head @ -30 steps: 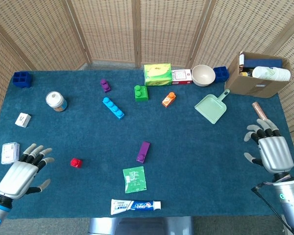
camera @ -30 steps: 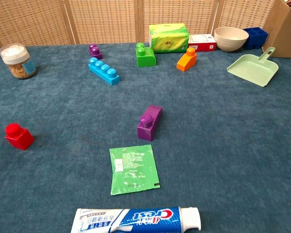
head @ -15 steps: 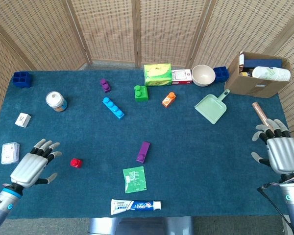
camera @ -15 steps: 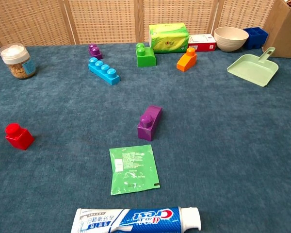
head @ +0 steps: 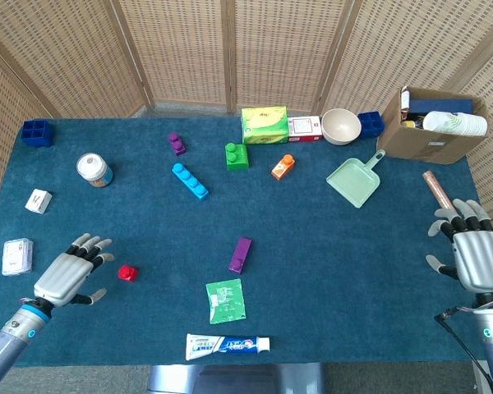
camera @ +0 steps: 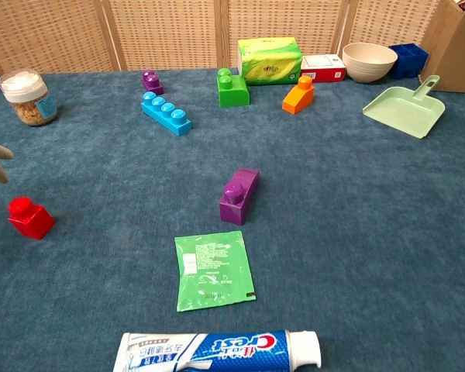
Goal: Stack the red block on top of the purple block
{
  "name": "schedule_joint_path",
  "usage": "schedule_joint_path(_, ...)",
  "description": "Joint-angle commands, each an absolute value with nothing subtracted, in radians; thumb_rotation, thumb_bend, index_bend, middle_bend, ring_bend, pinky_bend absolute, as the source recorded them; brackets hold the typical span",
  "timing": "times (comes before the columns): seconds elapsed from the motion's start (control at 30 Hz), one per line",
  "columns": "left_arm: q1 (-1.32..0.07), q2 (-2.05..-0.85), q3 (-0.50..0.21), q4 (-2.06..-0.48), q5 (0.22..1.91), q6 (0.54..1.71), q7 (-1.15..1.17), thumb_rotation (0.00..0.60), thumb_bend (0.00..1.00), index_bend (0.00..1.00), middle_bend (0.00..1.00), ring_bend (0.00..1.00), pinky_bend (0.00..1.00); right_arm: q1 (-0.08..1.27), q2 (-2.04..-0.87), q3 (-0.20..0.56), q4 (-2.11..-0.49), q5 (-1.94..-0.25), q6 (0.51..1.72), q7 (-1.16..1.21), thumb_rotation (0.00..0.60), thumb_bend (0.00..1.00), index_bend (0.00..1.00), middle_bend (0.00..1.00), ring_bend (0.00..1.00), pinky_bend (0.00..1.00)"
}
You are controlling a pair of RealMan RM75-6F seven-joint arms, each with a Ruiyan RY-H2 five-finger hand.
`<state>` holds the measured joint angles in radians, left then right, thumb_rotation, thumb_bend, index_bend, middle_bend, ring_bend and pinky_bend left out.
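I'm in the reach step, my left hand (head: 66, 276) empty with fingers spread just beside the red block (head: 128, 272) on the surface, so next I need to close around it and carry it to the purple block (head: 240, 254) nearby.

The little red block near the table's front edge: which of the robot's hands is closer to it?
The left hand. It hovers open just beside the red block, not touching it. The right hand is open at the opposite end of the table, far from the block.
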<state>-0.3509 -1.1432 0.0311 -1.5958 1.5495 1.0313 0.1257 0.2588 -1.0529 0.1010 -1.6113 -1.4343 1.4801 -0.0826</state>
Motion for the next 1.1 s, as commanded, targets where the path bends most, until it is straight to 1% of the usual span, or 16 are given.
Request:
schedule_joint_path(0.03,-0.361,-1.156,0.033,-1.581,1.544,1.021,0.120,0.462,0.37,0.24,0.09,0.04,0.00,0.255,-1.051,0.104,-1.614,-1.434,1.481,-0.083,0.600,0.07,0.49,0.32,0.16,0.17)
schedule_joint_path(0.17,-0.382,-1.193,0.029,-1.541,1.527,0.993,0.108,0.459,0.37,0.25,0.09,0.04,0.00,0.246,-1.047,0.109,-1.619,-1.435,1.486,-0.084,0.600,0.07,0.49,0.32,0.16,0.17)
schedule_joint_path(0.5,-0.412,-1.245,0.029,-1.503,1.517,0.972,0.100,0.461,0.37,0.26,0.10,0.04,0.00,0.230,-1.040,0.121,-1.624,-1.435,1.491,-0.083,0.600,0.06,0.49,0.32,0.14,0.17)
schedule_joint_path(0.8,-0.435,-1.277,0.027,-1.480,1.507,0.964,0.104,0.472,0.37,0.29,0.10,0.04,0.00,0.218,-1.037,0.131,-1.621,-1.431,1.491,-0.076,0.600,0.05,0.49,0.32,0.13,0.17)
schedule_joint_path(1.1,-0.448,-1.287,0.032,-1.471,1.500,0.962,0.101,0.467,0.37,0.31,0.11,0.04,0.00,0.208,-1.034,0.137,-1.620,-1.432,1.492,-0.074,0.600,0.05,0.49,0.31,0.13,0.17)
